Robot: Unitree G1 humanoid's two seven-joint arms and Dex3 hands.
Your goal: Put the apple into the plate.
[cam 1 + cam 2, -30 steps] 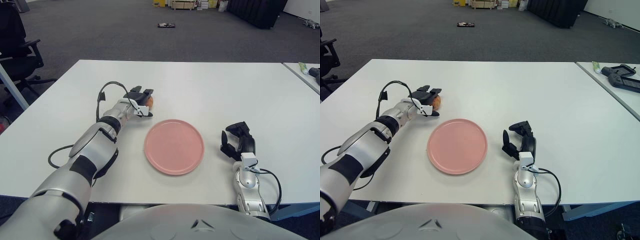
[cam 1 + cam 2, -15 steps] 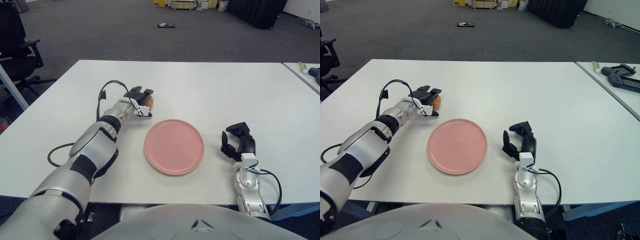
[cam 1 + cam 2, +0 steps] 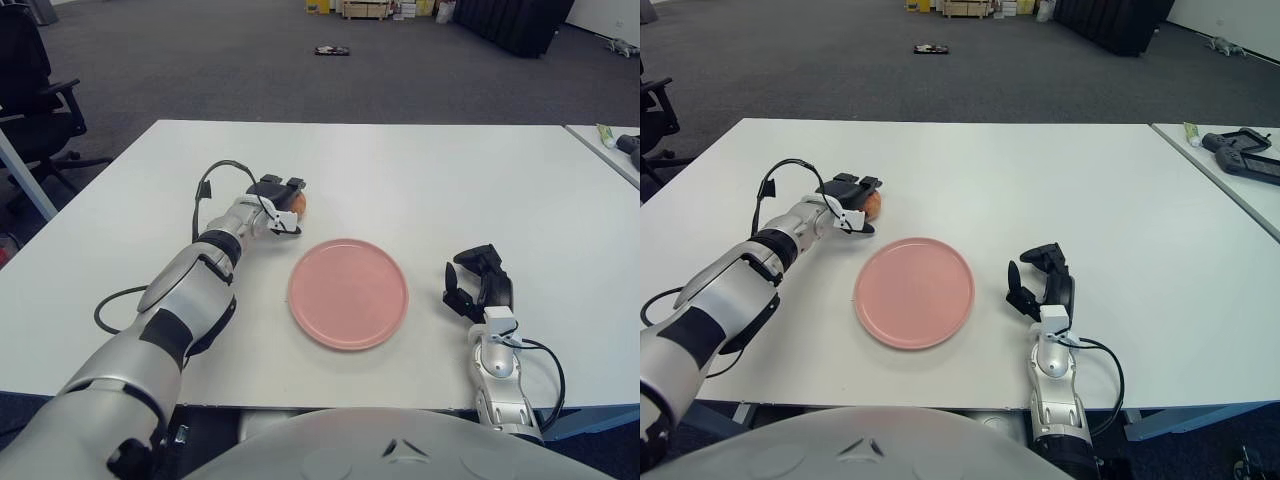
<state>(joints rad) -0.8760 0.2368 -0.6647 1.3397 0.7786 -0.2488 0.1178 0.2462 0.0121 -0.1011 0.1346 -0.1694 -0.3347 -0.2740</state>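
An orange-red apple (image 3: 302, 205) sits at the left-middle of the white table (image 3: 430, 180), mostly covered by my left hand (image 3: 283, 200), whose dark fingers are still mostly open around it, starting to close. A pink round plate (image 3: 348, 293) lies flat a short way to the near right of the apple, with nothing on it. My right hand (image 3: 478, 285) shows to the right of the plate near the table's front edge, its fingers relaxed and holding nothing.
A black office chair (image 3: 30, 90) stands beyond the table's left edge. A second table (image 3: 1240, 150) at the far right carries a dark device and a small tube. Grey carpet lies behind.
My left hand has crept slightly down and to the left while staying on the apple. The right hand and plate have barely moved.
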